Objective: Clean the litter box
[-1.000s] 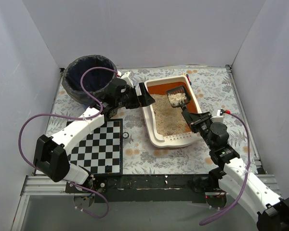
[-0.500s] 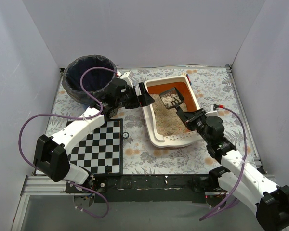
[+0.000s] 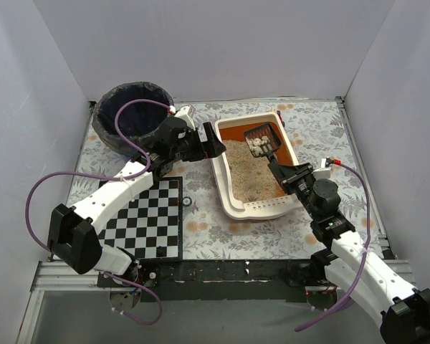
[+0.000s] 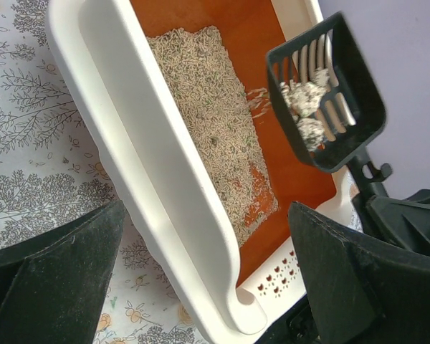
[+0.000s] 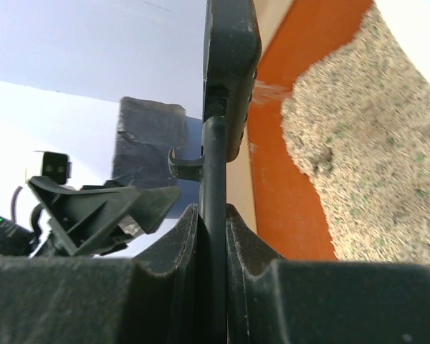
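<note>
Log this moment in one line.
right claw: shut on scoop | scoop: clumps, over litter box | left claw: open at rim

The right gripper (image 5: 213,215) is seen closed on the thin dark handle of a scoop (image 5: 229,57). The handle is pinched between the two fingers (image 5: 165,258) at the near edge of the view. The scoop is presented edge-on, extended toward the far side, and a small hook is carried on the left of its handle. To the right, the litter box (image 5: 279,193) is shown with its orange floor bared beside a heap of beige litter (image 5: 373,158), and a cream rim is glimpsed at the far right. To the left, part of the left arm (image 5: 93,208) is seen, with a dark bin (image 5: 147,132) behind it against pale walls.
</note>
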### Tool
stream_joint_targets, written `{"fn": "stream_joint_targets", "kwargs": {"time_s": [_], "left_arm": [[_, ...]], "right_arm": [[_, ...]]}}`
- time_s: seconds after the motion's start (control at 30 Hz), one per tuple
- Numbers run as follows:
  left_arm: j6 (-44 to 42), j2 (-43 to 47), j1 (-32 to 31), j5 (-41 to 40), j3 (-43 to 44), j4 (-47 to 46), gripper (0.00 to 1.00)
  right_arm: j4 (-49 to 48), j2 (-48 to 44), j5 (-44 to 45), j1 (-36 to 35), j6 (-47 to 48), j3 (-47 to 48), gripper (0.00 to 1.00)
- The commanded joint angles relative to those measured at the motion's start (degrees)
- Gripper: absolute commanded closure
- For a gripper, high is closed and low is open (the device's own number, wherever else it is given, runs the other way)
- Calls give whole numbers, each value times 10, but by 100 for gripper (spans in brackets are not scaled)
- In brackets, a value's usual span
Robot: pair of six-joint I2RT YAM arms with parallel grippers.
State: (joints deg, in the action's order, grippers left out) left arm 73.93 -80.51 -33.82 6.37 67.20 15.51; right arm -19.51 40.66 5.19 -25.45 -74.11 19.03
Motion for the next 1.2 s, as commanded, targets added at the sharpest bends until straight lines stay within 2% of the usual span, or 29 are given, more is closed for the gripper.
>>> {"fn": "stream_joint_targets", "kwargs": {"time_s": [0.0,0.03,0.07,0.2,0.3,0.43,0.53,0.57,0.63,0.67,0.77,0.87,0.9,1.0,1.03,1.13,1.17], "left_arm": [[-9,23,1,-14,1,5,2],[-9,21,1,-13,2,5,2],[-7,19,1,-11,2,5,2],[-5,13,1,-8,4,6,2],[-6,14,1,-9,7,15,2],[-7,25,1,-22,-2,10,2],[-10,25,1,-24,-2,12,2],[-9,25,1,-23,-5,9,2],[-9,20,1,-19,-7,3,2],[-9,17,1,-15,-5,3,2],[-9,9,1,-5,5,12,2],[-6,13,1,-10,0,8,2],[-5,14,1,-11,0,6,2],[-4,14,1,-3,4,12,2],[-4,18,1,0,0,9,2],[-2,34,1,-6,-22,-11,2],[-2,37,1,-6,-23,-12,2]], "right_arm": [[-45,-11,10,5,72,29,99],[26,-15,33,5,47,47,99],[53,-16,46,5,21,51,99],[-132,27,-69,8,44,8,99],[-73,39,-67,29,20,20,99],[-128,60,-115,33,25,16,99],[-1,37,-56,41,37,48,99],[0,32,-40,40,38,48,99],[-74,35,-90,40,54,30,99],[-76,37,-92,41,57,30,99],[52,7,13,42,34,49,99],[-96,5,-80,42,72,8,99],[-105,13,-97,42,77,7,99],[40,-5,6,43,29,28,99],[36,-14,10,43,15,17,99],[-128,-9,-71,43,27,-35,99],[-134,-9,-69,44,26,-35,99]]}}
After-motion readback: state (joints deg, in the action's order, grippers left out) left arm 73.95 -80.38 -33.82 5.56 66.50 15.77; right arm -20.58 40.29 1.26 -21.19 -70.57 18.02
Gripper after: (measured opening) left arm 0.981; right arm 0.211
